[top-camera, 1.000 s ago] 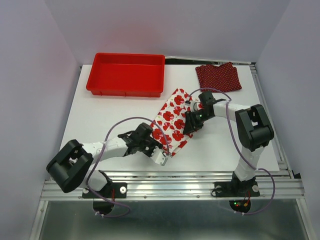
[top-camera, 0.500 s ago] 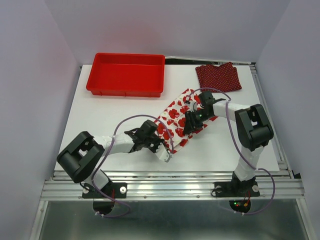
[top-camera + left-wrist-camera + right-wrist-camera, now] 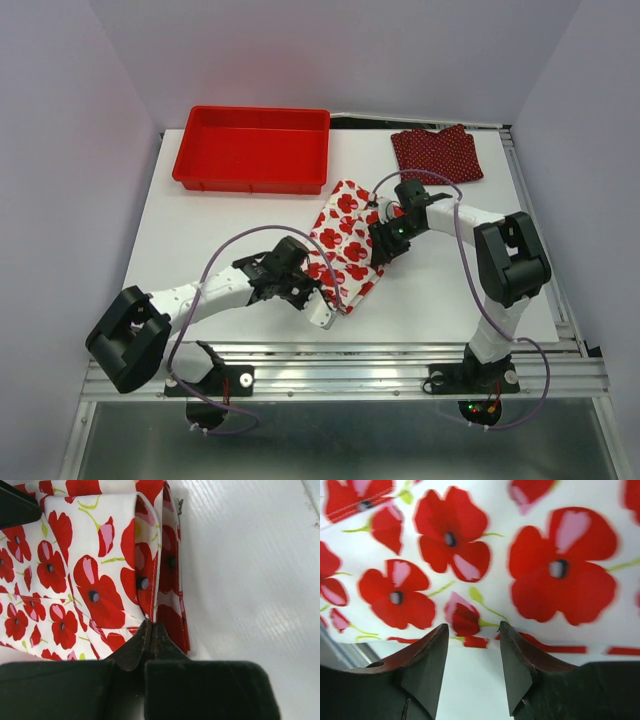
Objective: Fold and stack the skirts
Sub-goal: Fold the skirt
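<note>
Back left there's the red tray [image 3: 250, 186], just sitting on the table [image 3: 210, 240]. The left gripper [image 3: 150, 630] is clamped tight on the near hem of the flowered skirt [image 3: 345, 238] (looks like a doubled-over layer on the wrist cam), which lies partly folded at a slant mid-table. The right gripper [image 3: 472, 640] is at that skirt's right edge, jaws a modest gap apart with the skirt's edge between them. The polka-dot skirt [image 3: 436, 153] lies at the back right corner, well apart.
</note>
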You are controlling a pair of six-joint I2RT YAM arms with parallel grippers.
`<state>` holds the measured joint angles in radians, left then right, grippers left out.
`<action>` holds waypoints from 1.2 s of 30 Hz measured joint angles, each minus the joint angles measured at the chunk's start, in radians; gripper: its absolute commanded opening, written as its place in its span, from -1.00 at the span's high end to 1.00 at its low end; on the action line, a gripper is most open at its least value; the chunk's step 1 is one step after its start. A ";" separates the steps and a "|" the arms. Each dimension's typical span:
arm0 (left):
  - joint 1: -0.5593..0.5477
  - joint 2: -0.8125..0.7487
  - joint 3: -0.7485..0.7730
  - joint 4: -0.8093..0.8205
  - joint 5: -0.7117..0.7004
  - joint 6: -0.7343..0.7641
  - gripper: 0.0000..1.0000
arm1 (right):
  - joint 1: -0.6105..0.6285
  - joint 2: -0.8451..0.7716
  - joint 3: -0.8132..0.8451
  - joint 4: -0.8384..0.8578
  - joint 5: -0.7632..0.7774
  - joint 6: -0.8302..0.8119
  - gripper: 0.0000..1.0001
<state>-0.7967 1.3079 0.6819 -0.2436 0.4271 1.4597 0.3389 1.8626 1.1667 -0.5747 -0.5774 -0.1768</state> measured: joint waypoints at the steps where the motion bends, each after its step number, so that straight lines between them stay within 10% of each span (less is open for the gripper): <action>1: 0.000 0.000 0.002 -0.008 0.005 -0.007 0.88 | 0.000 -0.005 0.006 -0.009 0.011 -0.009 -0.05; 5: -0.018 0.024 0.006 -0.002 -0.019 -0.107 0.24 | -0.004 -0.012 0.043 -0.045 0.045 -0.030 -0.04; 17: -0.055 0.157 0.033 0.015 -0.037 -0.167 0.09 | 0.000 -0.013 0.142 -0.084 -0.051 0.007 -0.03; 23: -0.055 0.322 0.222 -0.090 -0.027 -0.146 0.13 | 0.003 0.008 0.148 -0.085 -0.072 0.021 -0.01; 30: -0.058 0.429 0.358 -0.182 -0.019 -0.130 0.95 | 0.003 0.091 0.177 -0.080 -0.069 0.024 0.00; 36: -0.062 0.448 0.392 -0.227 -0.032 -0.138 1.00 | 0.003 0.129 0.201 -0.080 -0.057 0.023 0.00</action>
<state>-0.8585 1.7557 1.0740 -0.4706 0.3950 1.3216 0.3420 1.9911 1.3682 -0.6552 -0.6342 -0.1535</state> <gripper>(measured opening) 0.058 0.500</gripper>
